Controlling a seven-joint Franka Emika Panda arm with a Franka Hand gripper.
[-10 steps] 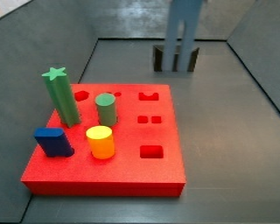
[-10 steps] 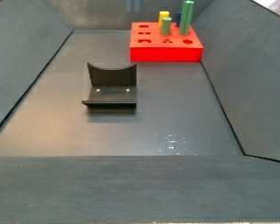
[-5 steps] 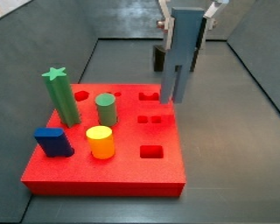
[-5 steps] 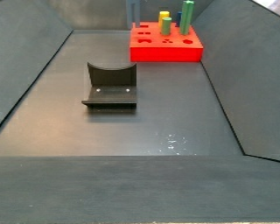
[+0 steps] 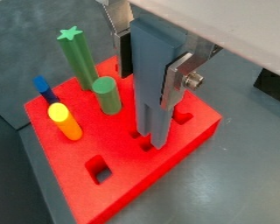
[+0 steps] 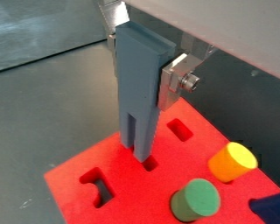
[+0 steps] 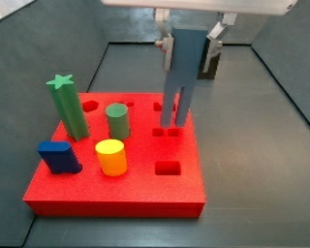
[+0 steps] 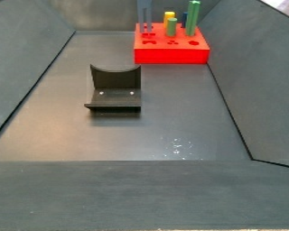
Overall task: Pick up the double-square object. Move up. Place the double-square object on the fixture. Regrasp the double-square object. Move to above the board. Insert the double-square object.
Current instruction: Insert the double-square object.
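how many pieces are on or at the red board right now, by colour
green: 2, star peg and round peg
yellow: 1, round peg
dark blue: 1, short block
slate-blue: 1, bar held upright by the gripper, prongs at the board
total: 5

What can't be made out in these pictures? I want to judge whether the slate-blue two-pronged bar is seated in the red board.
- Prong tips of the slate-blue bar: in a side view they meet the red board, depth unclear.
- Far side view: bar too small, top cut off by the edge.
- Gripper: far finger hidden behind the bar in a wrist view.
- Short dark-blue block: cut off by the edge.
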